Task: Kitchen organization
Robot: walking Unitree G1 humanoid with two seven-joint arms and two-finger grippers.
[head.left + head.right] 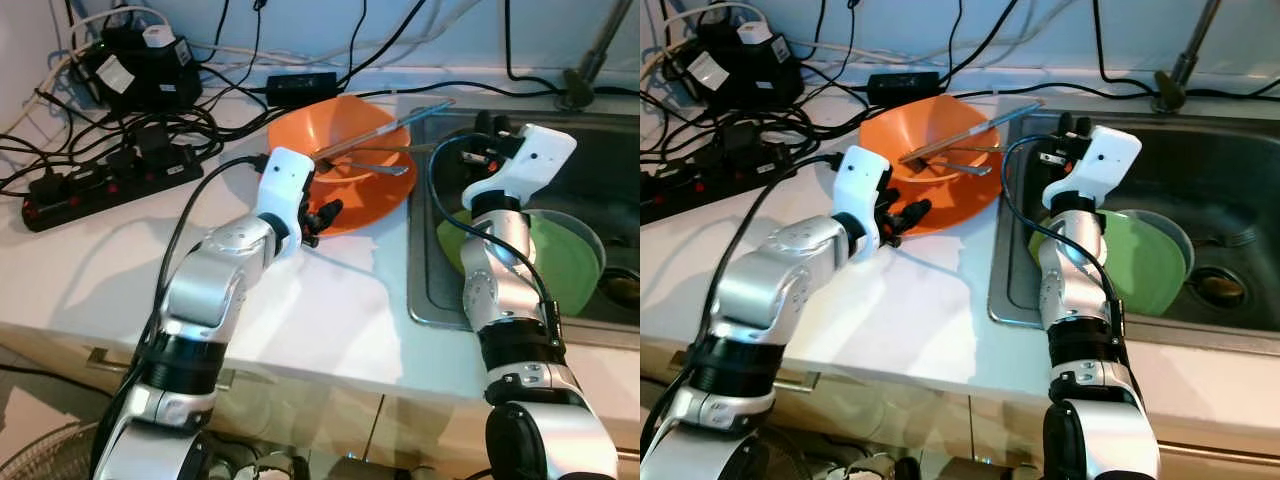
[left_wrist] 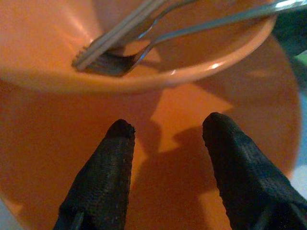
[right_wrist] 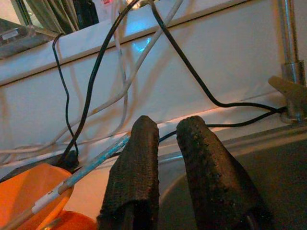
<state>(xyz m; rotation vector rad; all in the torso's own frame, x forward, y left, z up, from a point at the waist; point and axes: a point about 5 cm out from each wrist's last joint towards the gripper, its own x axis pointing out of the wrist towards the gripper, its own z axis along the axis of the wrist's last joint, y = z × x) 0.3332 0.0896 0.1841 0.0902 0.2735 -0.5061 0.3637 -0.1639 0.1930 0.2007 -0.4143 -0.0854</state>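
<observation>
My left gripper (image 1: pixel 325 216) is spread open and holds nothing, its fingertips (image 2: pixel 120 139) poised over the near rim of the orange plate (image 1: pixel 385 205) on the counter (image 1: pixel 300 310). An orange bowl (image 2: pixel 144 79) sits on that plate just beyond the fingers, with a fork (image 2: pixel 108 64) and another long utensil (image 1: pixel 385 128) lying across it, handles running toward the sink (image 1: pixel 425 300). My right gripper (image 3: pixel 165 134) hangs above the sink, nearly closed and empty, beside a green plate (image 1: pixel 570 265). Judgement: the left arm is nearer.
</observation>
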